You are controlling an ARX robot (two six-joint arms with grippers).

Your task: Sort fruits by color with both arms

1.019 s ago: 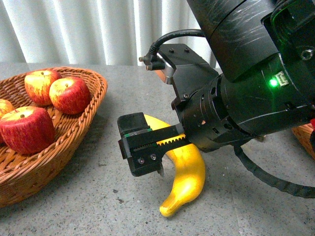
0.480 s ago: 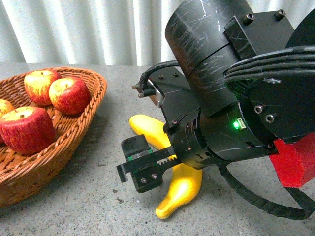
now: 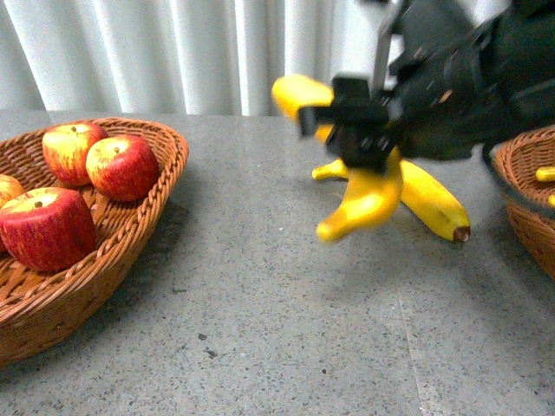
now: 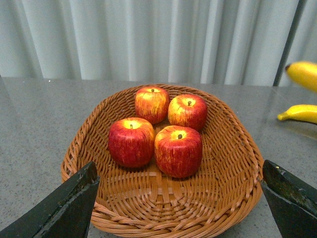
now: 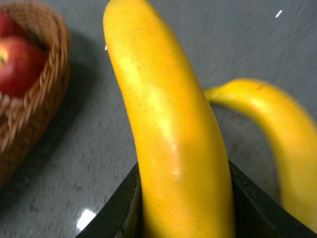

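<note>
The right gripper (image 3: 360, 130) was clamped across a banana (image 3: 368, 198), off the table (image 3: 286, 329), a second banana (image 3: 436, 204) just beneath. A quick swing toward the basket (image 3: 520, 186) beside it could twist the banana loose. The left gripper (image 4: 179, 198) gaped, empty.

We take this for a robotics lab bench rather than a home. A grey speckled surface (image 3: 286, 329) is backed by a plain white pleated curtain (image 3: 130, 52), glossy apples (image 4: 178, 151) sit posed in a wicker basket (image 4: 233, 163), and a black robot arm (image 3: 468, 78) carries a banana (image 5: 168, 124).
</note>
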